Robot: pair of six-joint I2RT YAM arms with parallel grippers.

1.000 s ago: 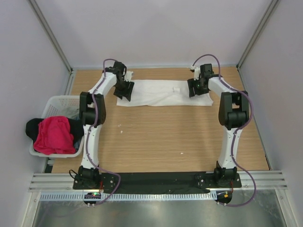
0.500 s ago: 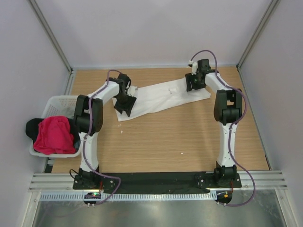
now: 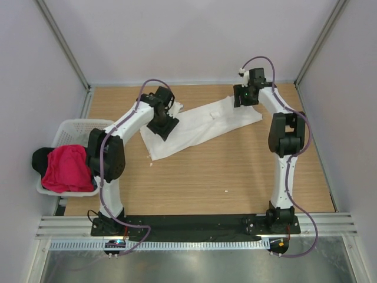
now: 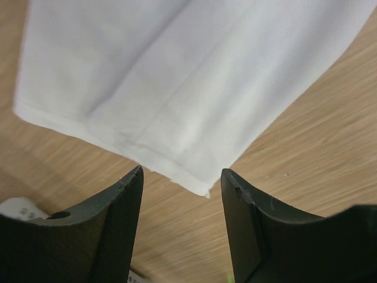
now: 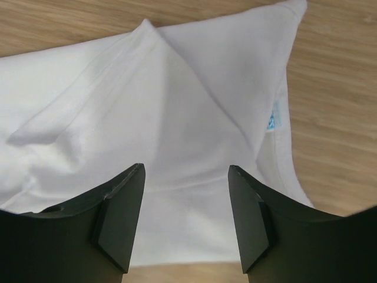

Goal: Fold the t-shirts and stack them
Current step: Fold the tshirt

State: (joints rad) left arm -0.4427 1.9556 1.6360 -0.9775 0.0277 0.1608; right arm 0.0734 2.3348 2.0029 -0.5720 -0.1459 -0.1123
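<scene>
A white t-shirt [image 3: 200, 127], folded into a long strip, lies slanted on the table from near left to far right. My left gripper [image 3: 163, 127] hovers over its left part, open; in the left wrist view the shirt's hemmed corner [image 4: 206, 190] reaches in between the fingertips. My right gripper [image 3: 242, 100] is open above the shirt's far right end [image 5: 165, 118], near the collar label [image 5: 272, 121], gripping nothing. A pink-red t-shirt [image 3: 68, 168] and a black t-shirt [image 3: 40, 159] sit in the basket.
The white lattice basket [image 3: 73, 125] stands off the table's left edge. Pale walls and metal frame posts close in the back and both sides. A few small white specks [image 3: 227, 190] lie on the wooden table [image 3: 235, 171].
The white shirt lay straight across the back; its left end has swung toward the near side, so it now lies slanted. My left gripper moved right and nearer; the right one shifted slightly farther back.
</scene>
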